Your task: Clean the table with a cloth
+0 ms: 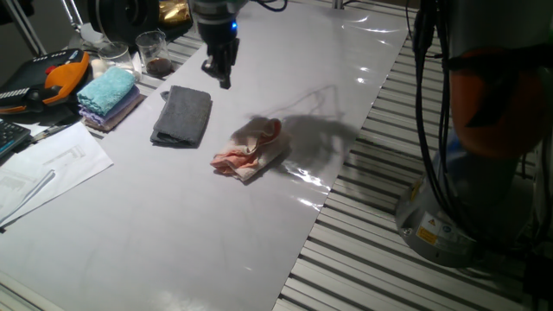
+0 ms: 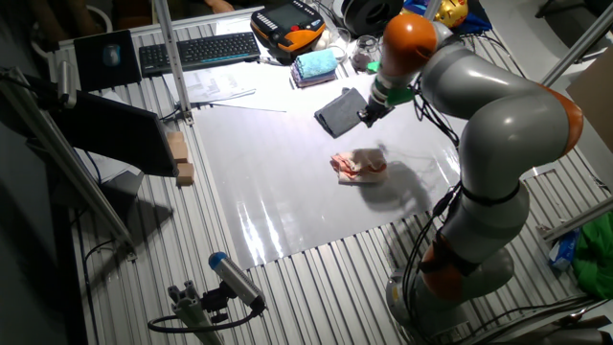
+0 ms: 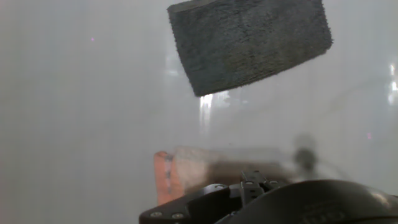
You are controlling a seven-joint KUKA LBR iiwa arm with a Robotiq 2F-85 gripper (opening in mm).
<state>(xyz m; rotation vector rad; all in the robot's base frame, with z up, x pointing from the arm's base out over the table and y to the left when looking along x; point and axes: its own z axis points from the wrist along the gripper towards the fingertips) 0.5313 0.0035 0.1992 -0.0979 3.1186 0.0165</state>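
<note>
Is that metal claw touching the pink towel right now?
Apart. One fixed view shows the gripper hanging above the table, beyond the dark grey cloth, with bare surface between it and the crumpled pink cloth.

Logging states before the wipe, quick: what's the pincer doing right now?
Pincer: above the table, holding nothing; closed. Pink cloth lies apart.

Cloth (image 1: 250,150): pale pink and peach terry, crumpled into a loose heap, lying bunched up, apart from the claw (image 1: 221,71) and on its near side.
Surface (image 1: 173,216): glossy grey-white, long, rectangular, spread beneath the raised claw; the cloth is carried on it.
</note>
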